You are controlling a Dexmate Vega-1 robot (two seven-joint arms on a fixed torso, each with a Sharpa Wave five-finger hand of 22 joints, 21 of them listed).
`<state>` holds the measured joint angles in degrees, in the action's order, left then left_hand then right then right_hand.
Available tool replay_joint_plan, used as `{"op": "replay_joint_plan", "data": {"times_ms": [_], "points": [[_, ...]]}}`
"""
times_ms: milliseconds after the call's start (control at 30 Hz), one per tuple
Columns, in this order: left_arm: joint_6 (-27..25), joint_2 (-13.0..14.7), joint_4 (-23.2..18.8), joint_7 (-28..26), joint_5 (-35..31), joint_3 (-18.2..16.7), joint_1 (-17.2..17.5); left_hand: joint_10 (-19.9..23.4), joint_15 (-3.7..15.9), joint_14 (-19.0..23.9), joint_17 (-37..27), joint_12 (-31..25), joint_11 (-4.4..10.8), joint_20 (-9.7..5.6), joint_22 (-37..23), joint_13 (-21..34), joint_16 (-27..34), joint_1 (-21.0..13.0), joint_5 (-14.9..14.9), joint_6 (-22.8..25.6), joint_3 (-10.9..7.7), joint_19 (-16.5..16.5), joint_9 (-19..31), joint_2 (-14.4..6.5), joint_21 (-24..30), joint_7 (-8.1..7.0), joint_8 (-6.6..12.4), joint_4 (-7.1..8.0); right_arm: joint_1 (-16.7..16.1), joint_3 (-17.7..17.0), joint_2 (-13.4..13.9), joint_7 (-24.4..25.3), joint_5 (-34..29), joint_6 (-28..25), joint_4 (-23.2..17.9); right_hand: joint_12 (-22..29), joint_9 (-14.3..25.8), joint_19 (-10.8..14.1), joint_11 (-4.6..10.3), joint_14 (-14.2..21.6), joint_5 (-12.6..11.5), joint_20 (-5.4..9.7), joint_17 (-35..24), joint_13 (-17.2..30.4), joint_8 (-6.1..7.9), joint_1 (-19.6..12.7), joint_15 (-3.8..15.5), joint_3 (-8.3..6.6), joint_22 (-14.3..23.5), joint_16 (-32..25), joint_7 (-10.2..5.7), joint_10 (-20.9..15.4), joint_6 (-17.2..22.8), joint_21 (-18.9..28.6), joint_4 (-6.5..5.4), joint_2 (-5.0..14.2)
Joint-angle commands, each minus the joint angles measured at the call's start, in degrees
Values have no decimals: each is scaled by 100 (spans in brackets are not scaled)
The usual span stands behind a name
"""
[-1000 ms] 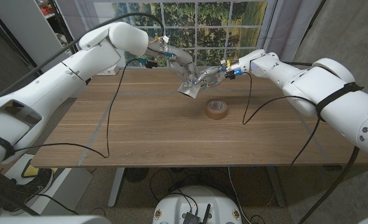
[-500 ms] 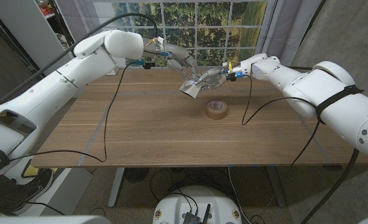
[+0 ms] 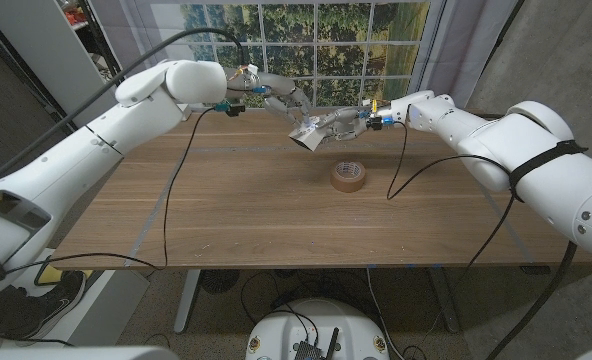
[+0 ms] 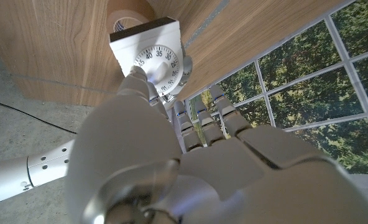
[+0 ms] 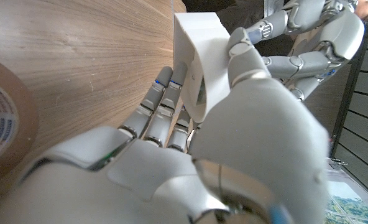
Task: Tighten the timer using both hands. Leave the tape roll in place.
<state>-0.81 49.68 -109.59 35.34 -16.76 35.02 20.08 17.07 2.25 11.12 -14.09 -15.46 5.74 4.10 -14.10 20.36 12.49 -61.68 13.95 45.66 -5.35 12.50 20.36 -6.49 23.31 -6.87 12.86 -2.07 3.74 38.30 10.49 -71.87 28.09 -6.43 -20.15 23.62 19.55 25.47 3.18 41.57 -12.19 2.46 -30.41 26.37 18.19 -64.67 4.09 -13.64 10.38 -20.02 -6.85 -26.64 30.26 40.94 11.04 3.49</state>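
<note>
A white square timer [image 3: 306, 133] with a round numbered dial hangs tilted above the far middle of the table, held between both hands. My left hand [image 3: 279, 97] reaches in from above. In the left wrist view its thumb [image 4: 138, 79] presses on the dial of the timer [image 4: 148, 45], with the other fingers stretched out free beside the timer. My right hand [image 3: 344, 122] grips the timer's body from the other side. In the right wrist view the right hand [image 5: 171, 155] wraps the white casing of the timer [image 5: 199, 50]. The brown tape roll [image 3: 349, 176] lies flat on the table, just nearer than the timer.
The wooden table [image 3: 236, 215] spreads wide in front of the hands. Black cables trail across it from both wrists. A windowed wall stands behind the far edge. The tape roll [image 5: 0, 124] lies close under my right hand.
The timer has risen a little and moved slightly toward the far edge, still held by both hands. My left arm has swung outward. The tape roll has not moved.
</note>
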Motion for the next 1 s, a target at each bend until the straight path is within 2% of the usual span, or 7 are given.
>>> {"op": "replay_joint_plan", "data": {"times_ms": [33,200,367,700,1000], "points": [[62,-145,250,95,-167,248,-249,-36,171,-19,-4,10,-2,19,1,37,-2,-89,29,49,-45,-33,25,-64,25,-83,44,-63,-73,-282,-88,-119,235,-422,22,37,139,42,346,37,-26,745,-18,940,41,-113,938,-270,16,-1,-342,-637,530,59,-291,532],[339,-234,436,78,-78,252,-365,-53,167,-20,-4,10,-21,24,6,47,1,-138,45,-3,-62,-48,27,-89,29,-160,18,-90,-50,-264,-116,-250,190,-485,19,27,141,44,368,59,-29,745,-15,950,31,-112,940,-274,15,-1,-340,-637,529,67,-287,531],[601,-269,597,-37,336,74,-330,19,227,47,-8,-26,6,2,11,59,32,-140,52,53,-58,-32,37,-112,48,-136,42,-86,-35,-255,-111,-356,167,-511,16,19,146,45,343,69,-30,742,-12,960,22,-100,936,-276,14,6,-334,-651,534,77,-287,525],[421,-130,316,-292,200,-36,-158,144,294,157,-1,-87,83,-28,20,84,72,-41,23,136,46,10,83,-18,92,-20,88,-59,-55,-304,-113,-447,200,-638,17,-11,154,38,332,72,-30,734,-6,955,6,-66,929,-274,12,22,-333,-663,538,89,-298,519],[388,-52,282,-172,165,-16,-179,63,268,108,8,-61,73,-16,26,100,45,-79,25,37,53,-8,115,-13,103,-89,57,-92,-79,-396,-143,-457,271,-813,22,-34,167,32,331,85,-32,734,-3,966,-2,-38,934,-280,11,31,-320,-667,546,100,-309,533]]}}
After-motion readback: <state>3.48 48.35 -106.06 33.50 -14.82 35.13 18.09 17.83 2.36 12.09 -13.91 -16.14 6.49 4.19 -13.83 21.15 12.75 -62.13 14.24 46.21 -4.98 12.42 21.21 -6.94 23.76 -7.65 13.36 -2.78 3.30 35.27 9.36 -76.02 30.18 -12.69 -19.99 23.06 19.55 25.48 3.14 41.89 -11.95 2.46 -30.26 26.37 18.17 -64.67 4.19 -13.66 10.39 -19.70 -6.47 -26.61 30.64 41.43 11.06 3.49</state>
